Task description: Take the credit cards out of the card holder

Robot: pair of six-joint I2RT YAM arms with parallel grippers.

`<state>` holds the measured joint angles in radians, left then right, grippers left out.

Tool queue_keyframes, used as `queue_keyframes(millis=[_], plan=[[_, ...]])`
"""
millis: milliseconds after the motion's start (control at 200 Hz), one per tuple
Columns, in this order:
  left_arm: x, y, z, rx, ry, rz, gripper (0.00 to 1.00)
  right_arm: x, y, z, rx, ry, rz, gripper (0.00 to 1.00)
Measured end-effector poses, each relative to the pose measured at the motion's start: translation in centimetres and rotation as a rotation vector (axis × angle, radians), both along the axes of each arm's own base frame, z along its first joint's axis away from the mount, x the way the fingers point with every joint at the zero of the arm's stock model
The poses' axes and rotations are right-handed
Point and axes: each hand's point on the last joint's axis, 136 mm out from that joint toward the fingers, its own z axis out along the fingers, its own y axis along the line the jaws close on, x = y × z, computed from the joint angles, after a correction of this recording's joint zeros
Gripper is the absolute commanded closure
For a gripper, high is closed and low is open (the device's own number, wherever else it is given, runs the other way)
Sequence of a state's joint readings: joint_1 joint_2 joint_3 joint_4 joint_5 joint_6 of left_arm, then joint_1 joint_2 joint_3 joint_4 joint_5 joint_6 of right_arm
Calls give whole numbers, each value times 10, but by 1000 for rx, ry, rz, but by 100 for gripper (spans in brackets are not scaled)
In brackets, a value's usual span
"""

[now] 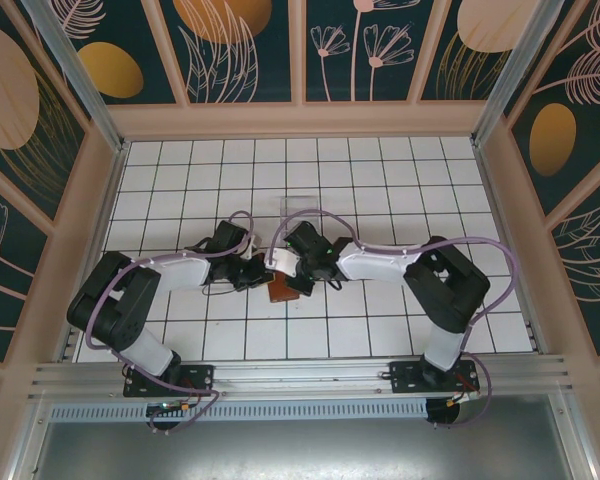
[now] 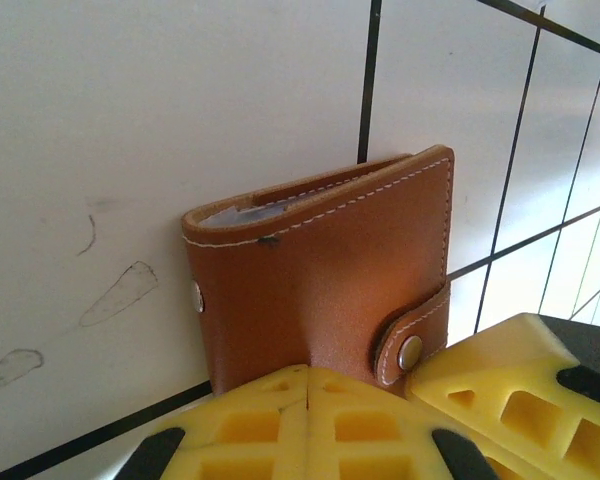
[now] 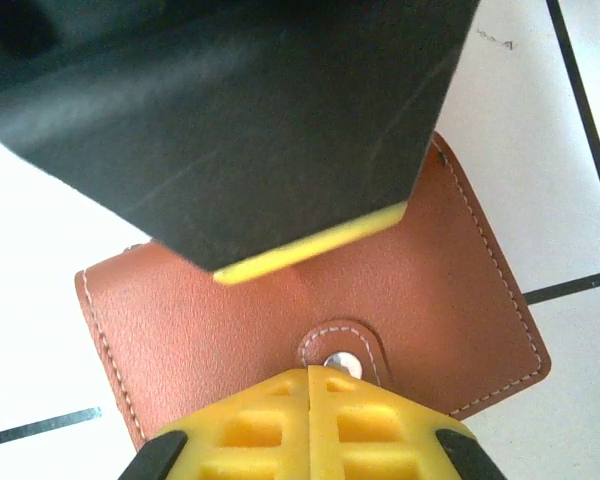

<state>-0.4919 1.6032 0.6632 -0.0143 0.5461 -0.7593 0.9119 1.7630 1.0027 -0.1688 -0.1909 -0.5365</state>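
Observation:
The card holder [image 1: 280, 291] is a brown leather wallet lying closed on the white tiled table between both arms. In the left wrist view the card holder [image 2: 320, 290] has its snap tab [image 2: 410, 352] fastened, and my left gripper [image 2: 308, 372] is shut with its yellow tips pressed against the leather edge. My right gripper [image 3: 309, 372] is also shut, and its tips sit right at the snap tab [image 3: 340, 358] of the card holder [image 3: 450, 290]. The credit cards are hidden inside; a pale sliver [image 2: 250, 213] shows between the covers.
A clear acrylic stand [image 1: 300, 206] sits on the tiles just behind the two grippers. The left arm's black housing [image 3: 230, 120] hangs over the wallet in the right wrist view. Patterned walls enclose the table [image 1: 400, 180] on three sides.

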Motion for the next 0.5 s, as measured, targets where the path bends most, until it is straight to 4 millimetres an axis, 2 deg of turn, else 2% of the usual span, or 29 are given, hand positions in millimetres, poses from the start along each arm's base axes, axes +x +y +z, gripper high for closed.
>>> queue_keyframes(millis=[310,400,500], plan=[[1,-3,-2,1,1,-24,99,2,-8,23,197,6,-114,100],[1,-3,-2,2,0,-28,99,6,-5,29,226,42,-181,79],[1,-3,-1,4,-2,-31,100,16,0,41,262,106,-314,72]])
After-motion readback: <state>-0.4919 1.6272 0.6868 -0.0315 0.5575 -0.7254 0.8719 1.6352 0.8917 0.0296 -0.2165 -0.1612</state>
